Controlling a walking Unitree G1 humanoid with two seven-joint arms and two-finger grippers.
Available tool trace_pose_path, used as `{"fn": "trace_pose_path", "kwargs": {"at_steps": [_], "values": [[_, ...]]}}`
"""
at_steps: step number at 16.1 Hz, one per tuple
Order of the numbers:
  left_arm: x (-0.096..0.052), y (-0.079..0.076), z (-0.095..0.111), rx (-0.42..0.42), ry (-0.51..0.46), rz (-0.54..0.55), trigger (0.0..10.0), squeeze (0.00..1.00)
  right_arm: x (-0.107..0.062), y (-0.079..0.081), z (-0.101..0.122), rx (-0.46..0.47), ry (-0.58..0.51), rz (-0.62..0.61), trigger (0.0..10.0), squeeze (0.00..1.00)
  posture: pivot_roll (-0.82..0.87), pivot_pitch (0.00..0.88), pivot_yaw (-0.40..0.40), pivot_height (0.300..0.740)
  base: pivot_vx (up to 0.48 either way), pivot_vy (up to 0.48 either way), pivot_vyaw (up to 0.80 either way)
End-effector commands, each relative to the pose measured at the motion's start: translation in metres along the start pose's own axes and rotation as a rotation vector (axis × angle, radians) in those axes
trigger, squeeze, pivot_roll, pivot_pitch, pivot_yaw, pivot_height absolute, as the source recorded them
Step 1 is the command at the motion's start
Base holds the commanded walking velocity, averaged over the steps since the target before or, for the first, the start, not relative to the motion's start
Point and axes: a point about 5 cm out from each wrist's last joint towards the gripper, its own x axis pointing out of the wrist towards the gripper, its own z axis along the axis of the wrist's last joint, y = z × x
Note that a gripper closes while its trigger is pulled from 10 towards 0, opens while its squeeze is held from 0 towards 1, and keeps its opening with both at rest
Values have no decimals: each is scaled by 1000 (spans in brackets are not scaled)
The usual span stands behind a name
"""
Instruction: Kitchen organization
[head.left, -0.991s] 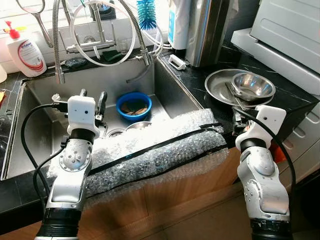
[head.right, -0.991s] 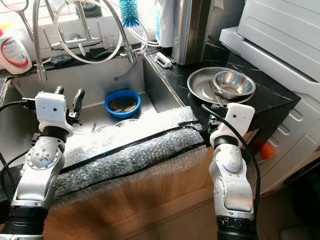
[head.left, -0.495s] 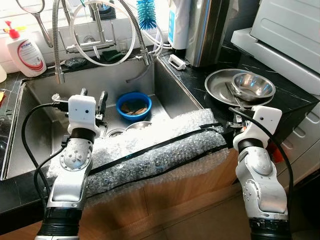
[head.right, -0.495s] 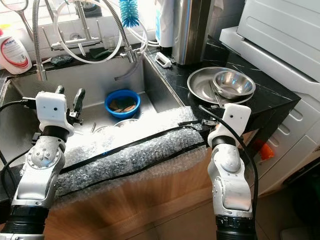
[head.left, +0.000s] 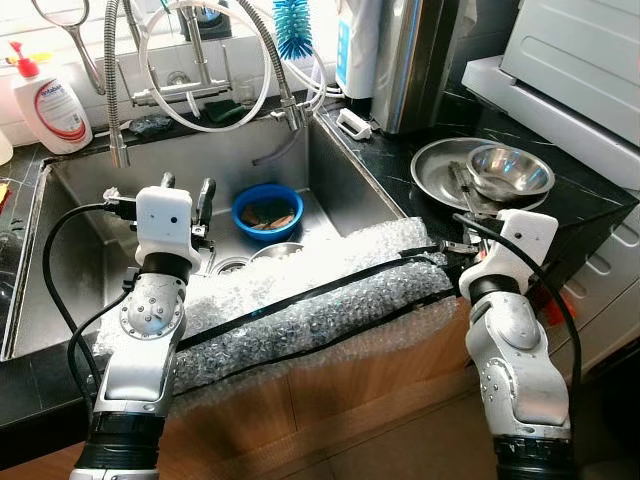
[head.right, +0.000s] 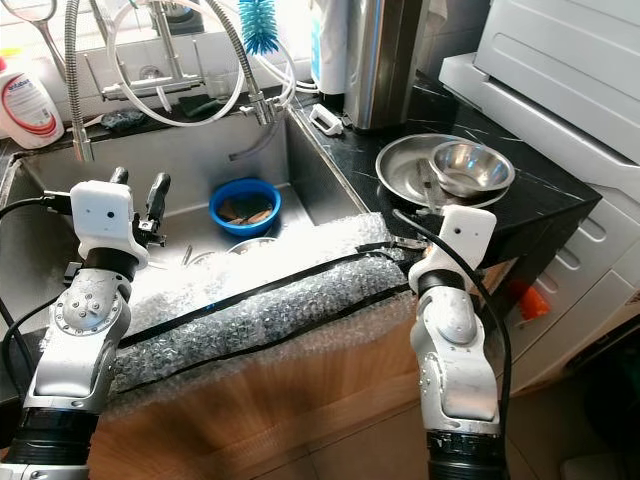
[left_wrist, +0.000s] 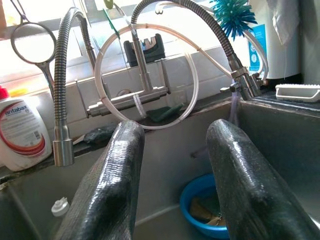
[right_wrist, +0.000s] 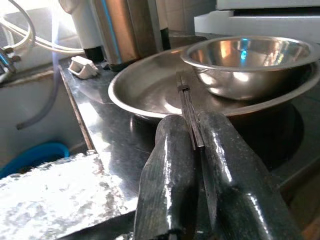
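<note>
Right tool (right_wrist: 197, 150) clamped on a thin flat utensil (right_wrist: 186, 107) whose far end lies in the steel plate (head.left: 432, 165) on the table, beside the bowl (head.left: 510, 170); left tool (left_wrist: 172, 170) agape, empty, over the sink (head.left: 90, 200). Step, as judged: lifting utensil off plate; next calls for a steady raise clear of the rim.

Left pincer (left_wrist: 172, 165) spread; right pincer (right_wrist: 192, 150) seemingly closed.
</note>
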Motion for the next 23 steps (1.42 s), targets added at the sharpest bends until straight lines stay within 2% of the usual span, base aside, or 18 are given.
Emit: {"fn": "trace_pose_path", "kwargs": {"at_steps": [1, 4, 6, 7, 8, 11, 13, 14, 15, 16, 17, 18, 19, 20, 22, 23], "values": [[2, 2, 4, 8, -24, 8, 10000, 0, 1, 6, 9, 11, -42, 26, 0, 0, -119, 52, 18, 740, 0, 0, 0], [3, 1, 6, 14, -31, 8, 10000, 0, 1, 11, 12, 22, -59, 64, 0, 0, -116, 49, 18, 740, 0, 0, 0], [4, 1, 6, 18, -34, 8, 10000, 0, -1, 21, 18, 47, -99, 122, 78, 0, -115, 39, 19, 740, 0, 0, 0], [4, 2, 6, 22, -32, 12, 10000, 0, -2, 23, 20, 48, -114, 137, 7294, 0, -115, 39, 19, 740, 0, 0, 0], [5, 2, 6, 23, -32, 14, 10000, 0, -2, 24, 23, 51, -130, 143, 10000, 0, -115, 39, 19, 740, 0, 0, 0], [11, 2, 14, -19, -54, 32, 10000, 0, -3, 29, 40, 63, -215, 199, 10000, 0, -122, 18, 19, 740, 0, 0, 0], [13, 2, 19, -37, -72, 31, 10000, 0, -2, 28, 44, 61, -231, 202, 10000, 0, -121, 12, 17, 740, 0, 0, 0], [16, 1, 21, -104, -68, 26, 10000, 0, -2, 29, 47, 75, -238, 226, 10000, 0, -122, 7, 18, 740, 0, 0, 0], [18, 0, 24, -196, -65, 22, 10000, 0, -2, 34, 47, 141, -213, 292, 10000, 0, -119, 4, 18, 740, 0, 0, 0], [19, -1, 26, -239, -69, 13, 10000, 0, -8, 44, 44, 198, -179, 429, 10000, 0, -120, 1, 19, 740, 0, 0, 0], [20, -3, 25, -338, -51, 8, 10000, 0, -19, 52, 38, 225, -138, 564, 10000, 0, -119, 0, 21, 740, 0, 0, 0], [20, -4, 25, -368, -46, 6, 10000, 0, -22, 54, 37, 228, -131, 591, 10000, 0, -119, 0, 21, 740, 0, 0, 0], [21, -5, 24, -440, -28, -1, 10000, 0, -27, 57, 35, 241, -112, 646, 10000, 0, -122, 0, 23, 740, 0, 0, 0], [21, -8, 23, -561, -17, -22, 10000, 0, -36, 61, 31, 267, -91, 731, 10000, 0, -123, 0, 25, 740, 0, 0, 0], [22, -7, 26, -702, -25, -35, 10000, 0, -47, 64, 29, 312, -70, 803, 10000, 0, -124, 0, 33, 740, 0, 0, 0], [25, -4, 29, -919, -34, -36, 10000, 0, -53, 64, 29, 330, -60, 844, 10000, 0, -129, 0, 35, 740, 0, 0, 0]]}}
